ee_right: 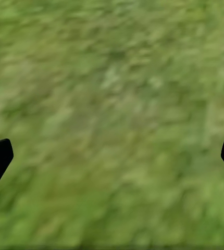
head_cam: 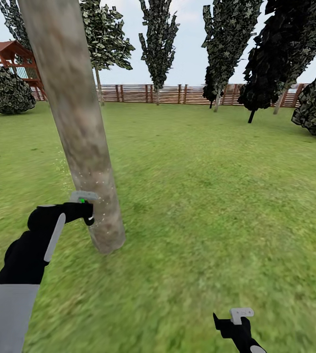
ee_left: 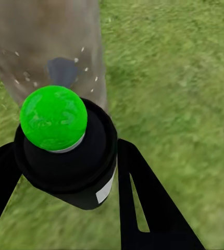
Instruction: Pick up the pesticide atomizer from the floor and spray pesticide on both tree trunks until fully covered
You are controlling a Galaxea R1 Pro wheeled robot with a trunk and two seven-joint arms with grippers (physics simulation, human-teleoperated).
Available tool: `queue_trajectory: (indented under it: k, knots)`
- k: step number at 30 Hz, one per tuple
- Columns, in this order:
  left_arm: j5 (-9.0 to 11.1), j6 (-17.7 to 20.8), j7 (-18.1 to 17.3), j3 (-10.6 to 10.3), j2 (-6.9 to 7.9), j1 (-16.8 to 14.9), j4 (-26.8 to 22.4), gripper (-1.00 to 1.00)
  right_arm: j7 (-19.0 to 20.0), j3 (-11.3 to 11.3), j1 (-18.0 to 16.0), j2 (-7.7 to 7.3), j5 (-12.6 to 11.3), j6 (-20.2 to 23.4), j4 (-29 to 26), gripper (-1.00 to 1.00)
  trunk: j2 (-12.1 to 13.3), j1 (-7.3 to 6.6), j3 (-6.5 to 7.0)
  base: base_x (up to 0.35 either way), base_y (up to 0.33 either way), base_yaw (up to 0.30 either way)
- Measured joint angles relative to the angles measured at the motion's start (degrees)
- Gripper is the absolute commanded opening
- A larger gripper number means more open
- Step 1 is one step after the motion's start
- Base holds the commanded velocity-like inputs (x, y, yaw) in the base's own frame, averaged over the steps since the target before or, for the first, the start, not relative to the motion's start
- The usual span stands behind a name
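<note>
The way ahead of the left gripper is blocked by the tree trunk, a thick leaning column standing just beside it. The space between the left gripper's fingers is taken up by the pesticide atomizer. To the right of the trunk, open lawn is left free as far as the wooden fence. Under the right gripper, whose fingers are spread wide, nothing but bare grass is seen. Far off, bushes and slim trees line the fence.

Your left gripper, at lower left, is clamped around a can; your right gripper, bottom right, hangs spread wide.
</note>
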Motion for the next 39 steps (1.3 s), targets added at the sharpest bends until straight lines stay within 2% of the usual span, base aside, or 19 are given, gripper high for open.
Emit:
queue_trajectory:
  k: [5,12,15,19,23,26,31,32,33,37,39]
  knots:
    - [-0.10,-0.27,0.14,0.43,0.75,-1.03,3.34,-1.00,0.00,0.00,0.00,0.00,0.00,0.00,0.00,1.00,0.00,0.00,0.00,0.000,0.000,0.000]
    - [-0.05,-0.87,0.15,0.52,0.91,-3.33,6.82,-1.00,0.00,0.00,0.00,0.00,0.00,0.01,0.00,1.00,0.00,0.00,0.00,0.000,0.000,0.000]
    - [-0.42,-0.85,0.16,0.73,2.20,-4.04,6.88,-1.00,0.00,0.00,0.00,0.00,0.00,0.00,0.00,1.00,0.00,0.00,0.00,0.000,0.000,0.000]
    - [-0.20,-0.80,0.01,4.15,2.86,-4.56,6.89,-1.00,0.00,0.00,0.00,0.00,0.00,0.01,0.00,1.00,0.00,0.00,0.00,0.000,0.000,0.000]
    - [0.48,-0.74,0.04,4.49,1.79,-4.64,6.83,-1.00,0.00,0.00,0.00,0.00,0.00,0.00,0.00,1.00,0.00,0.00,0.00,0.000,0.000,0.000]
    - [0.63,-0.76,-0.16,4.30,-0.71,-4.65,6.80,-1.00,0.00,0.00,0.00,0.00,0.00,0.01,0.00,1.00,0.00,0.00,0.00,0.000,0.000,0.000]
    - [0.45,-0.67,0.12,0.93,-2.59,-4.70,6.80,-1.00,0.00,0.00,0.00,0.00,0.00,0.01,0.00,1.00,0.00,0.00,0.00,0.000,0.000,0.000]
    - [-0.47,-0.36,0.03,1.13,-1.81,-7.33,6.85,-1.00,0.00,0.01,0.00,0.00,0.00,0.01,0.00,1.00,0.01,0.00,0.01,0.000,0.000,0.000]
    - [-0.07,-0.22,0.00,1.36,-1.42,-8.55,6.85,-1.00,0.00,0.00,0.00,0.00,0.00,0.01,0.00,1.00,0.00,0.00,0.01,0.000,0.000,0.000]
    - [-0.14,-0.02,-0.02,3.16,-0.17,-9.91,6.87,-1.00,0.00,0.00,0.00,0.00,0.00,0.00,0.00,1.00,0.00,0.00,0.00,0.000,0.000,0.000]
    - [-0.29,-0.02,-0.06,3.78,0.96,-10.18,6.88,-1.00,0.00,0.00,0.00,0.00,0.00,-0.01,0.00,1.00,0.00,0.00,0.00,0.000,0.000,0.000]
